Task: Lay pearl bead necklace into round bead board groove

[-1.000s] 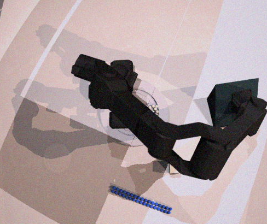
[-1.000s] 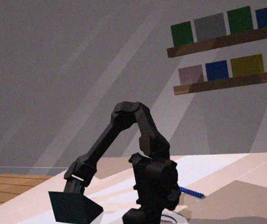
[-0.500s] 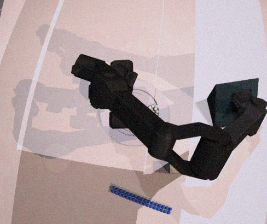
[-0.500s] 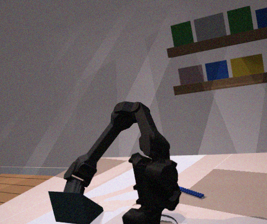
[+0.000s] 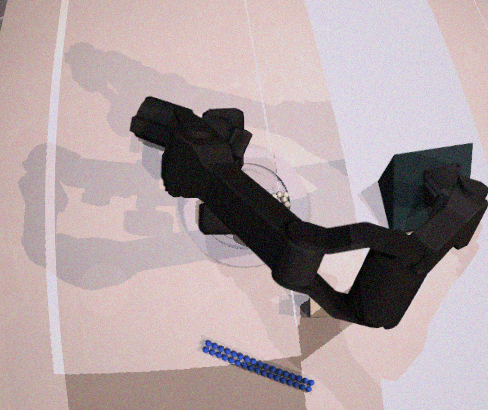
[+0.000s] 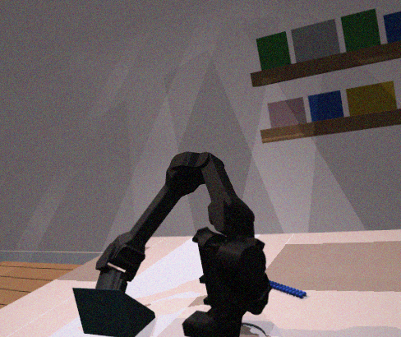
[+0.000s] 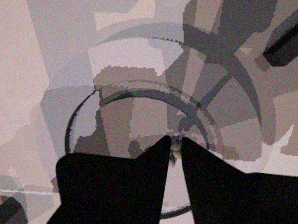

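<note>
The hand (image 7: 173, 150) is clenched on the pearl bead necklace (image 5: 283, 198), holding it low over the round bead board (image 5: 266, 175) at about 3 o'clock of its ring, probably so the beads can drop into the groove.

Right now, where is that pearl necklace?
In the top view a bunch of the pearl necklace peeks out beside the black arm, over the round bead board. The wrist view shows it pinched in the gripper.
</note>
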